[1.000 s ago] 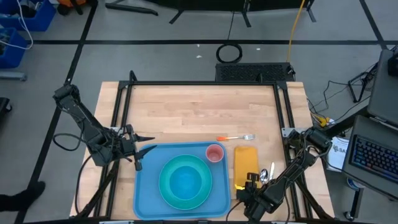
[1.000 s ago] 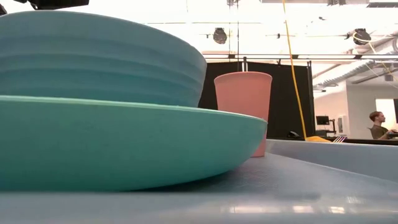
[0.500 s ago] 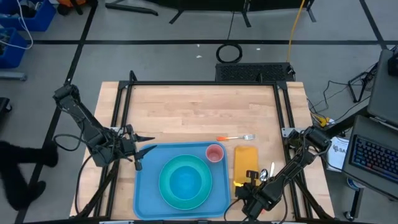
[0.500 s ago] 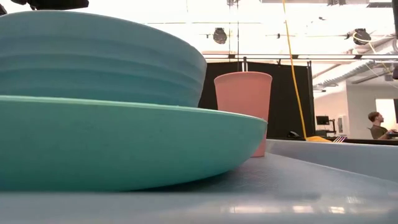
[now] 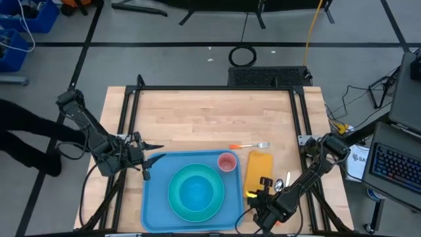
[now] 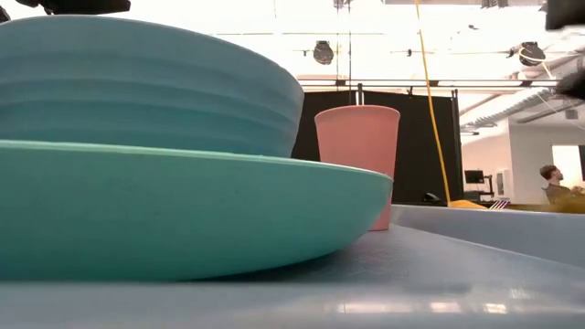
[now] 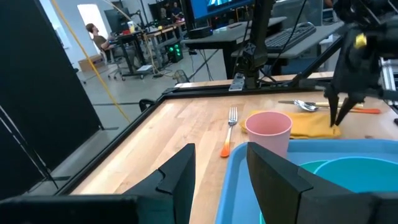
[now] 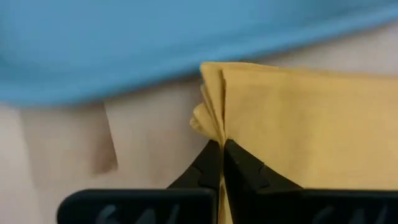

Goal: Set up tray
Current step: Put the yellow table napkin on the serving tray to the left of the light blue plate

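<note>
Tray (image 5: 154, 197) first: you have the blue one sitting at the near edge of the wooden table (image 5: 210, 118), a little left of centre, flat on the boards. Inside it a teal bowl (image 5: 195, 191) rests on a round teal plate (image 5: 176, 201), and a pink cup (image 5: 227, 162) stands upright in the tray's far right corner.

Your right gripper (image 5: 263, 187) is down at the near end of the yellow napkin (image 5: 258, 168), which lies on the table just beside the tray's right rim. In the right wrist view the two dark fingers (image 8: 217, 168) are pressed together on the napkin's folded edge (image 8: 214, 112), so they are pinching the cloth (the fold bunches up right at the fingertips). The tray's blue rim (image 8: 186, 43) runs just beyond that edge.

A spoon (image 5: 281, 183) lies on the table just to the right of the napkin, and a fork (image 5: 250, 145) with an orange handle lies on the boards beyond the cup, outside the tray.

Your left gripper (image 5: 150, 160) waits at the tray's far left corner with its fingers (image 7: 180, 177) apart, holding nothing. From its wrist view you can see the cup (image 7: 268, 130), the fork (image 7: 229, 127) and the other arm (image 7: 351, 68) reaching down onto the napkin (image 7: 305, 124).

A person shows at the left border of the overhead view (image 5: 26, 141), off the table.
</note>
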`<state>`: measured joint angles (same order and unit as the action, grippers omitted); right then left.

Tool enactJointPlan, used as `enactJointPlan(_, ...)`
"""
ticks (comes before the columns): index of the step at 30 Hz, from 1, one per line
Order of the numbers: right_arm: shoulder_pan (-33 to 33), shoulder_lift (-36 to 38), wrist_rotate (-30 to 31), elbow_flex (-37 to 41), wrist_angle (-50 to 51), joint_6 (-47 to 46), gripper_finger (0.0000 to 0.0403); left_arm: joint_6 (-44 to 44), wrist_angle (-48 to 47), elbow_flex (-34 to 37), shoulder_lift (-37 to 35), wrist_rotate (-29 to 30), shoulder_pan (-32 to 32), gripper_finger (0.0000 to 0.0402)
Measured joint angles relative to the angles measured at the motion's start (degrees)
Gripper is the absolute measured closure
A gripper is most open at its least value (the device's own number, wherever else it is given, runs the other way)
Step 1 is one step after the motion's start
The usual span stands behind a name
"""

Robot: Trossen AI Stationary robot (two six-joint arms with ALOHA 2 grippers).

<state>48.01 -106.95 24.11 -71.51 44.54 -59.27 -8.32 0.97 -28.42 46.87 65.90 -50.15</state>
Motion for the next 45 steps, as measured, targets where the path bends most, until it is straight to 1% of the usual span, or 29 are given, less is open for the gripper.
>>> enactJointPlan(7, 0.0, 4.6, 6.0, -0.2, 4.4, -0.3, 0.0402, -1.5, -1.6, 0.0, 0.0, -0.4, 0.0, 0.0252)
enactJointPlan(18, 0.0, 9.4, 11.6, -0.2, 9.0, -0.3, 0.0403, -4.2, -2.8, 0.0, 0.0, -1.0, 0.0, 0.0252)
enactJointPlan(25, -0.4, 12.6, 14.0, -0.2, 12.9, -3.0, 0.0403, -5.0, -2.9, 0.0, 0.0, -1.4, 0.0, 0.0252)
enactJointPlan(29, -0.4, 15.0, 16.6, -0.2, 15.1, -4.8, 0.0403, -5.5, -3.0, 0.0, 0.0, -1.5, 0.0, 0.0252)
enactJointPlan(34, -1.0, 18.1, 19.4, -0.3, 15.9, -4.4, 0.0403, -5.7, -3.0, 0.0, 0.0, -1.6, 0.0, 0.0252)
enactJointPlan(38, -2.4, 19.5, 19.8, -0.3, 16.2, -2.0, 0.0403, -5.7, -3.0, 0.0, 0.0, -1.6, 0.0, 0.0252)
enactJointPlan(45, -6.1, 19.5, 19.7, -0.3, 18.8, -1.4, 0.0403, -5.7, -3.0, 0.0, 0.0, -2.0, 0.0, 0.0252)
